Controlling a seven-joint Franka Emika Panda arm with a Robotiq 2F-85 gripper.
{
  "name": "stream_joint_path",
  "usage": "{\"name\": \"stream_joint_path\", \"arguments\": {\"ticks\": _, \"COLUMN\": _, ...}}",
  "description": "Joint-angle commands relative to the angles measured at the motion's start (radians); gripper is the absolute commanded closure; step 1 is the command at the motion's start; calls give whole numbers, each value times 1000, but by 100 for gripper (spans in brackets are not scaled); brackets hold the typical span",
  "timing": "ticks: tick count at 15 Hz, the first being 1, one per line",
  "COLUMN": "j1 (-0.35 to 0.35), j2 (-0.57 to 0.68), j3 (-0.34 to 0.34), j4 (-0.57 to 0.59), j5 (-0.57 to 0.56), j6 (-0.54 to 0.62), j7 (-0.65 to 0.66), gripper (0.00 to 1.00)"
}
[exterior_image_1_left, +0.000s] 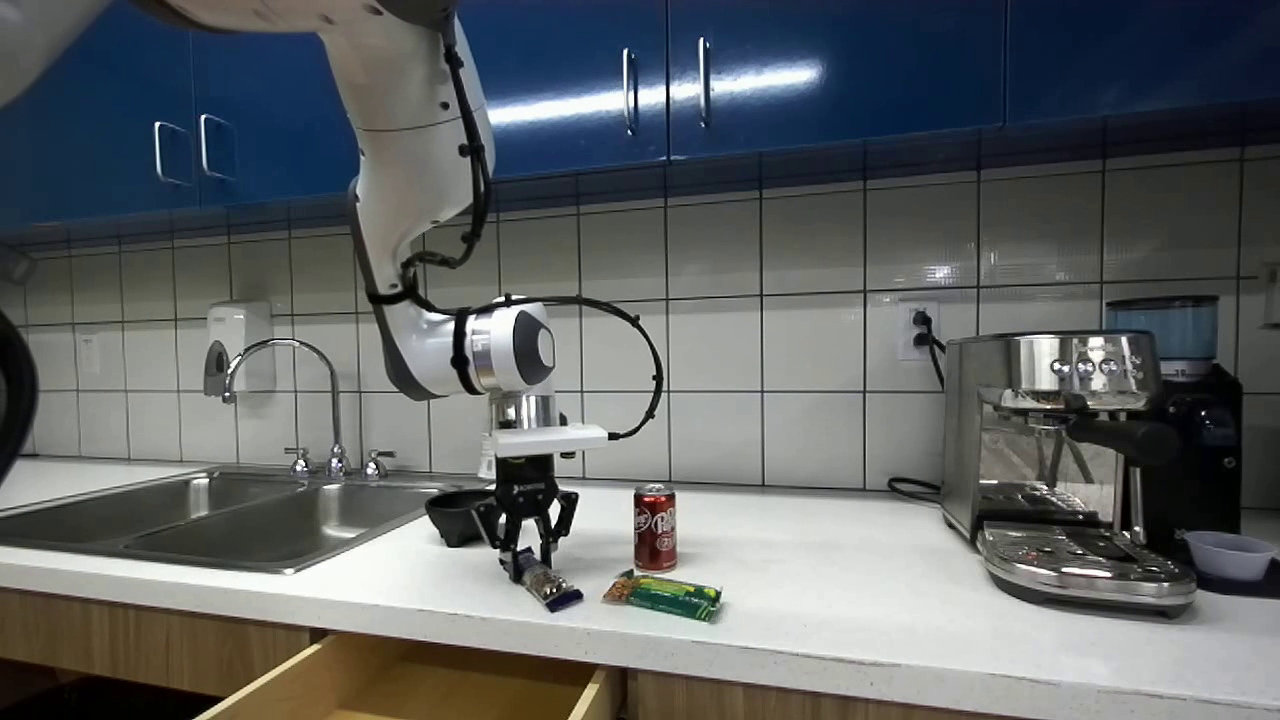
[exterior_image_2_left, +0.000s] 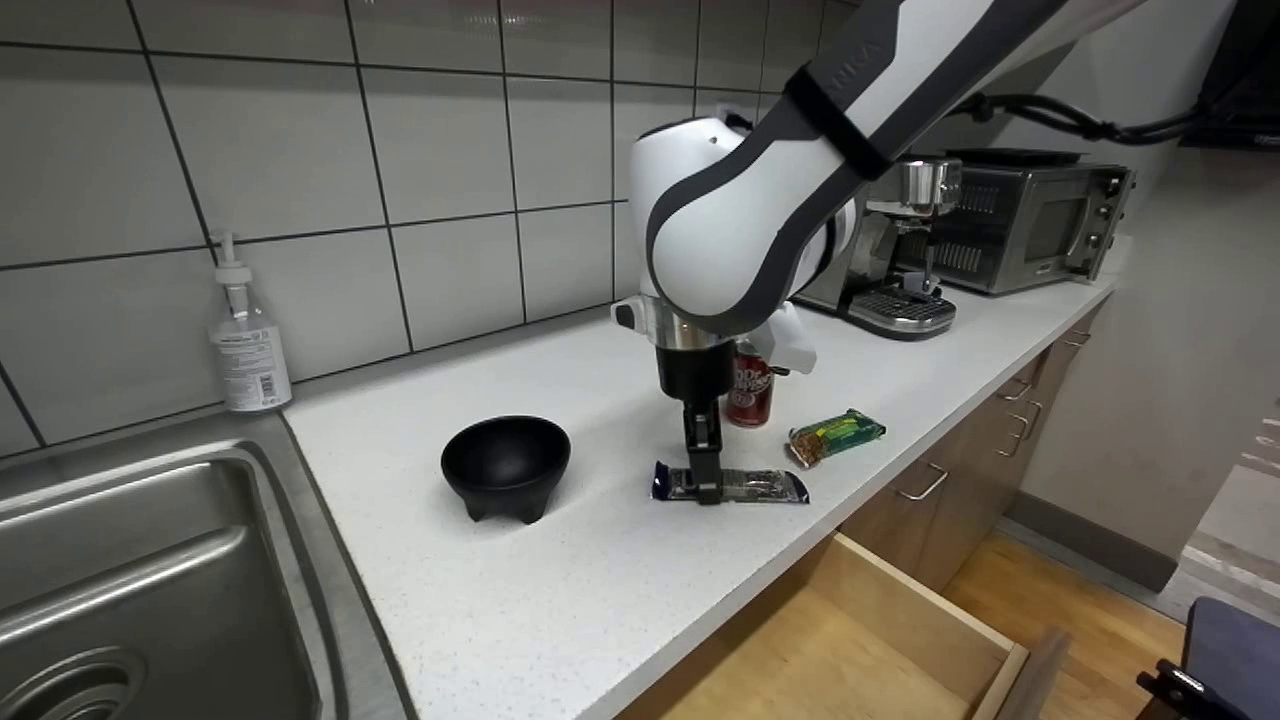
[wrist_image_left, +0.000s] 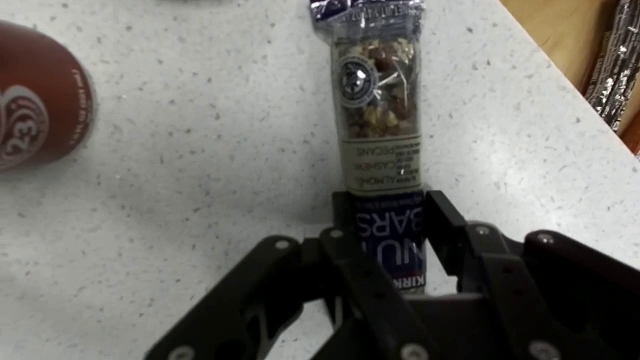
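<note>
A nut bar (wrist_image_left: 382, 100) in a clear and dark blue wrapper lies on the white counter (exterior_image_2_left: 560, 590). My gripper (wrist_image_left: 387, 210) points down over it, closing across its blue-labelled part. One finger rests against each long side in the wrist view. Both exterior views show the gripper (exterior_image_1_left: 530, 566) low at the counter with the bar (exterior_image_2_left: 765, 487) between its fingers. A red soda can (exterior_image_1_left: 656, 530) stands upright close by. A green-wrapped snack packet (exterior_image_1_left: 664, 594) lies in front of the can. The bar's near end is hidden by the gripper in the wrist view.
A black footed bowl (exterior_image_2_left: 505, 465) stands between gripper and sink (exterior_image_1_left: 200, 475). Below the counter edge a wooden drawer (exterior_image_2_left: 830, 660) is pulled out; a dark-wrapped bar (wrist_image_left: 617, 65) lies in it. A coffee machine (exterior_image_1_left: 1060, 370) and a soap bottle (exterior_image_2_left: 250, 360) stand farther off.
</note>
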Motion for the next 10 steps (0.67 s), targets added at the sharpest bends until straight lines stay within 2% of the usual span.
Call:
{"name": "stream_joint_path", "arguments": {"ticks": 1, "j1": -23, "j2": -3, "j3": 22, "j4": 10, "j5": 13, "j6": -5, "j7": -32, "gripper": 88}}
{"name": "stream_joint_path", "arguments": {"ticks": 2, "j1": -22, "j2": -9, "j3": 21, "j4": 2, "j5": 10, "j6": -8, "j7": -32, "gripper": 92}}
{"name": "stream_joint_path", "arguments": {"ticks": 10, "j1": -24, "j2": -78, "j3": 20, "j4": -64, "j5": 28, "j6": -40, "j7": -4, "gripper": 92}}
